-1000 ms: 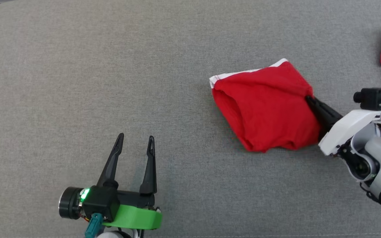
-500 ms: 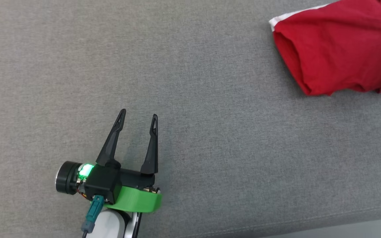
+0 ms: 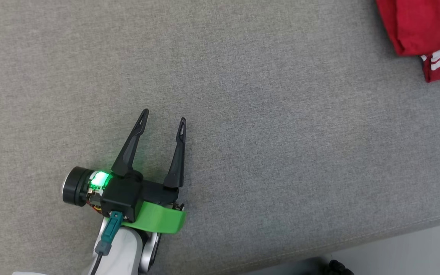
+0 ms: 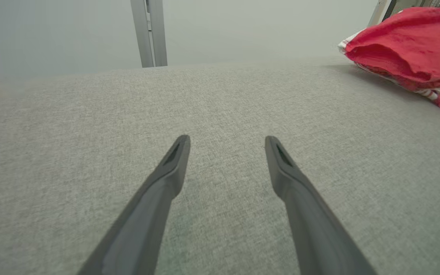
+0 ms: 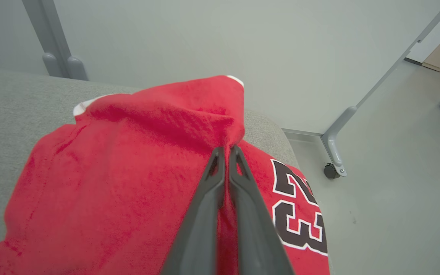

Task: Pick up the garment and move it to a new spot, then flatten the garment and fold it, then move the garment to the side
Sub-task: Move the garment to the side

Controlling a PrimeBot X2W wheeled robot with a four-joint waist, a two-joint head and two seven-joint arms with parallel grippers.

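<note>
The red garment point(image 5: 120, 183) is bunched at the right end of the grey cushion point(image 3: 281, 160), a fold pinched in the closed right gripper point(image 5: 227, 152). It is judged light and limp (best taken at an edge). The left gripper point(image 3: 163, 115) is held spread, empty, well apart.

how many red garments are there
2: one plain red garment pinched by the right gripper, and a red number 23 jersey lying partly under it; more may be hidden.
</note>
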